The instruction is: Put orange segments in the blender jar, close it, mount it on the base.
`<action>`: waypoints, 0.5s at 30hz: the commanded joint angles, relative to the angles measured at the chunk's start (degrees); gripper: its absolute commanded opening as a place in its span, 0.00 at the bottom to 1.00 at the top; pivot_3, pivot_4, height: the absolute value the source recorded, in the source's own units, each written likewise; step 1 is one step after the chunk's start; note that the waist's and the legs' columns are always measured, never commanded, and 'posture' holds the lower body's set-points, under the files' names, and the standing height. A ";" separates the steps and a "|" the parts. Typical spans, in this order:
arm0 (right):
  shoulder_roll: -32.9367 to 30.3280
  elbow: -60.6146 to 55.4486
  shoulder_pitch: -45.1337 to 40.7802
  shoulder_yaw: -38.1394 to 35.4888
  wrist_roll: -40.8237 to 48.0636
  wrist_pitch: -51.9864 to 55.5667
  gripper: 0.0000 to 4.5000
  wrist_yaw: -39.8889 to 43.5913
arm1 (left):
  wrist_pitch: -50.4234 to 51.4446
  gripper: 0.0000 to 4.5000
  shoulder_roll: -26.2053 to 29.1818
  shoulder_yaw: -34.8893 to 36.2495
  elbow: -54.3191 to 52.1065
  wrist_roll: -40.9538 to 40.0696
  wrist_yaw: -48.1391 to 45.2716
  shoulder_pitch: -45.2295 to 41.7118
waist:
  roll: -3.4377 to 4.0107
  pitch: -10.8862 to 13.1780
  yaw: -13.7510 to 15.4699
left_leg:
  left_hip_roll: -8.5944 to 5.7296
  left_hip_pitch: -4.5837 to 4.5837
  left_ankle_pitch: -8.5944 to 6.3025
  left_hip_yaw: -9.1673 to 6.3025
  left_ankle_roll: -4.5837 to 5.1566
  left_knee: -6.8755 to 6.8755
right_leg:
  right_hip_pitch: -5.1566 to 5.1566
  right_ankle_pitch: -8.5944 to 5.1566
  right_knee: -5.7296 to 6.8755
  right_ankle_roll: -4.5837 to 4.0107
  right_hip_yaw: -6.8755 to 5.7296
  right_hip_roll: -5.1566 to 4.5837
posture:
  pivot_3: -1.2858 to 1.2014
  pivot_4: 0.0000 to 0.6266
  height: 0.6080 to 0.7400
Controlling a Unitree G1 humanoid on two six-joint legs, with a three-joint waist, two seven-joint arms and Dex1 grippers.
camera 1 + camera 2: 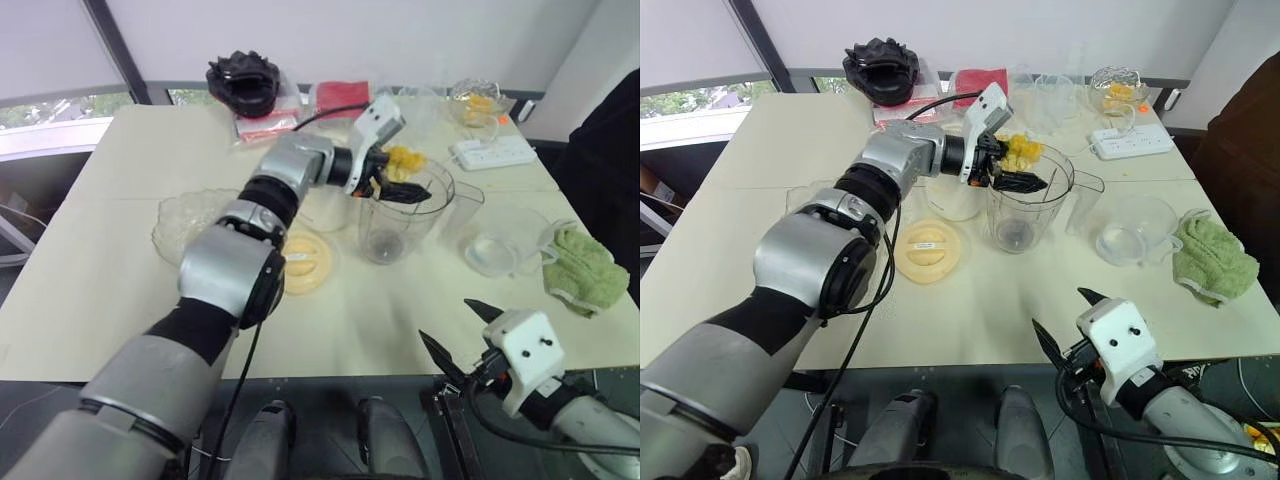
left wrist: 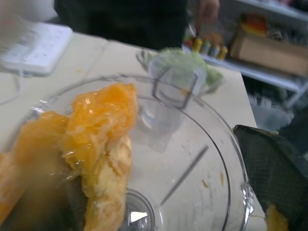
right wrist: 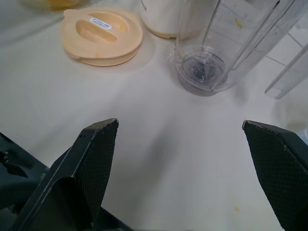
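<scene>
- Right gripper (image 1: 445,320) held low over the near table edge, fingers spread wide, nothing between them
- Table (image 1: 100,250) pale, clutter gathered toward the far side
- Blender jar (image 1: 400,215) upright mid-table, uncapped, nothing seen inside it
- Yellow lid (image 1: 305,260) laid flat just beside the jar, on its left
- Left gripper (image 1: 400,185) held over the jar mouth, fingers apart
- Orange segments (image 2: 101,125) seen clinging against one finger, above the jar opening

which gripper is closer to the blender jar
Left. The left gripper is over the blender jar with orange segments; the right gripper hangs open at the near edge of the table.
</scene>
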 commanded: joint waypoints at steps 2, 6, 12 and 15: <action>-1.36 -1.80 2.73 2.48 -1.80 -5.00 0.96 -4.51 | -1.88 0.99 -1.35 -3.02 -0.28 3.68 -6.60 -4.06 | 0.00 0.00 0.04 | -0.02 0.00 0.00 0.00 0.00 0.01 | 0.02 0.00 -0.01 0.00 0.00 0.00 | 0.52 0.24 1.00; -2.90 -1.80 3.78 5.06 -2.89 -7.65 0.96 -8.07 | -4.73 0.99 -1.06 -6.19 0.13 7.62 -9.97 -4.64 | -0.02 0.01 -0.08 | -0.02 0.00 -0.01 0.00 0.01 0.04 | 0.06 -0.01 -0.02 0.01 0.00 0.00 | 0.52 0.24 1.00; -4.23 -1.80 3.58 9.89 -4.68 -9.73 0.96 -13.22 | -4.54 0.99 -1.56 -6.98 1.24 10.57 -8.63 -7.80 | -0.04 0.02 0.04 | 0.00 -0.01 -0.01 0.00 0.02 0.06 | 0.06 -0.13 -0.01 0.20 0.00 0.01 | 0.52 0.24 1.00; -5.38 -1.80 3.77 10.60 -4.67 -10.75 0.96 -14.92 | -6.97 0.99 -1.26 -8.39 1.44 12.95 -8.64 -7.88 | -0.04 0.02 0.08 | -0.02 -0.01 -0.03 0.00 0.05 0.06 | 0.09 -0.13 -0.03 0.19 0.01 0.00 | 0.52 0.24 1.00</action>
